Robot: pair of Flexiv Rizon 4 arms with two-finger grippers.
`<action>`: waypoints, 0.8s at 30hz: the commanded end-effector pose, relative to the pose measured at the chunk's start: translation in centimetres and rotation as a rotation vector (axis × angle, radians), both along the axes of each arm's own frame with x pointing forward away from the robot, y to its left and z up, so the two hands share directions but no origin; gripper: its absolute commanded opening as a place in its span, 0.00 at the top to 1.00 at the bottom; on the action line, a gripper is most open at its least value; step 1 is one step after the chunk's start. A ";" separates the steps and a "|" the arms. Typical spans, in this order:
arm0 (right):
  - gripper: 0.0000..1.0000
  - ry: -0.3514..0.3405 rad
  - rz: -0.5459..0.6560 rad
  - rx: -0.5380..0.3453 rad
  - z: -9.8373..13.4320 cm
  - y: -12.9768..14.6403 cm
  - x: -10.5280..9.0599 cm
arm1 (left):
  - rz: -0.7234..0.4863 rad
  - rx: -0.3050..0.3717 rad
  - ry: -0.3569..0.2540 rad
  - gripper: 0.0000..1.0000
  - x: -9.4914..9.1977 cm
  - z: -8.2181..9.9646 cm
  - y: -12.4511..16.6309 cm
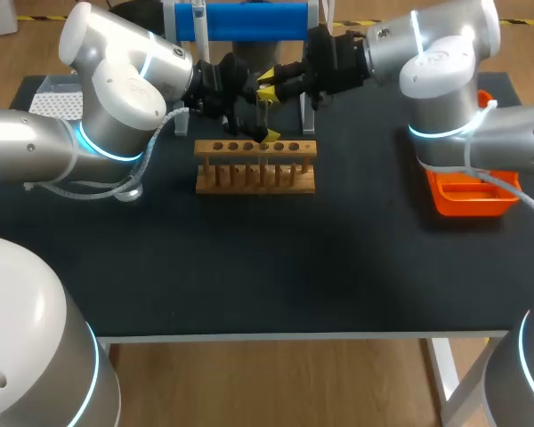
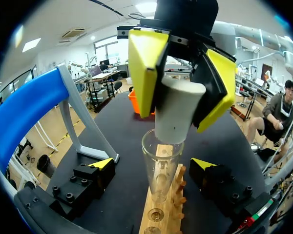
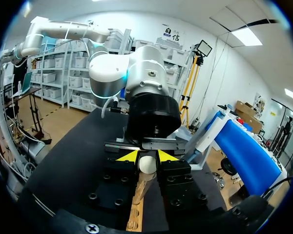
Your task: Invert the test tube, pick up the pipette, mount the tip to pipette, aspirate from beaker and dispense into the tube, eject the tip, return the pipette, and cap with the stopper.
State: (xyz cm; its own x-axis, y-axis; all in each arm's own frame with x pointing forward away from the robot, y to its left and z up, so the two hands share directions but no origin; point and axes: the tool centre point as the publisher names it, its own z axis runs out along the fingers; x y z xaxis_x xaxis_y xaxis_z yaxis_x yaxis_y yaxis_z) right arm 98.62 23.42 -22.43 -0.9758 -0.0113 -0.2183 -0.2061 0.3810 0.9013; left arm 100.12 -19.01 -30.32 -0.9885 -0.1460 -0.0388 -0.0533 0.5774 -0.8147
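Note:
A clear test tube (image 2: 160, 170) stands upright in the wooden rack (image 1: 255, 166), open end up. My right gripper (image 2: 180, 83) hangs over it, shut on a whitish stopper (image 2: 178, 109) whose lower end sits right at the tube's mouth. In the right wrist view the stopper (image 3: 147, 164) is pinched between the yellow tips of the right gripper (image 3: 147, 157), with the tube (image 3: 143, 187) below. My left gripper (image 2: 154, 165) is open, its fingers wide on either side of the tube without touching it. In the head view both grippers, left (image 1: 249, 124) and right (image 1: 269, 86), meet above the rack.
A pipette stand with a blue bar (image 1: 240, 20) rises just behind the rack. An orange tray (image 1: 467, 191) lies at the right, under my right arm. A white tip box (image 1: 58, 100) sits at the back left corner.

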 end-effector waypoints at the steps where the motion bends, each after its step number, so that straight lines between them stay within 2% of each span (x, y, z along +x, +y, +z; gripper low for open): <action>1: 1.00 0.003 0.005 -0.006 -0.4 0.1 0.2 | -0.002 0.001 0.002 0.00 0.1 0.0 0.0; 24: 1.00 -0.010 0.004 0.004 0.3 0.0 0.4 | -0.002 0.001 0.002 0.00 0.1 0.0 0.0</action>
State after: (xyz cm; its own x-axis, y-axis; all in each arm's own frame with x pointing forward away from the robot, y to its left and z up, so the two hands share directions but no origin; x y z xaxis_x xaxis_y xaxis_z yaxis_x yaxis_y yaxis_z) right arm 99.05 23.62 -22.18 -0.9731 -0.0092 -0.2302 -0.2168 0.3745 0.9015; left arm 100.12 -19.01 -30.32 -0.9885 -0.1460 -0.0388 -0.0533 0.5774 -0.8147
